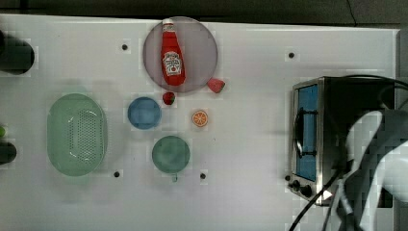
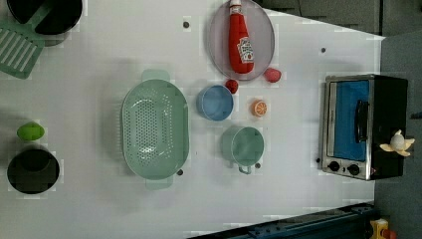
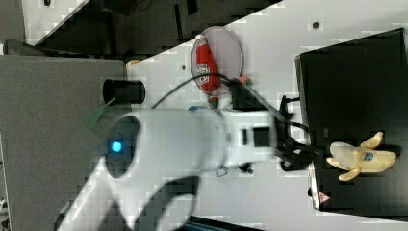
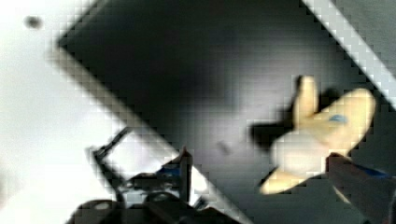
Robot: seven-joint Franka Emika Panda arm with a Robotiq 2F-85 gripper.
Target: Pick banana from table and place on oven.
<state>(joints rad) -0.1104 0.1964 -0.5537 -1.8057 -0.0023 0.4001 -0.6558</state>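
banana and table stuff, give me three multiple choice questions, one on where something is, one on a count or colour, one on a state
1. Where is the banana?
A. in the green colander
B. on the black top of the oven
C. on the table beside the orange slice

2. How many red strawberries lie by the grey plate?
A. two
B. none
C. four

3. How does the ketchup bottle rest?
A. standing upright on the table
B. tipped inside the blue bowl
C. lying flat on the grey plate

Answers:
1 B, the right view shows the peeled banana lying on the oven's top, with the gripper next to it.
2 A, the top view shows one strawberry at the plate's lower edge and another strawberry at the top view's right of it.
3 C, the top view shows its whole length on the plate.
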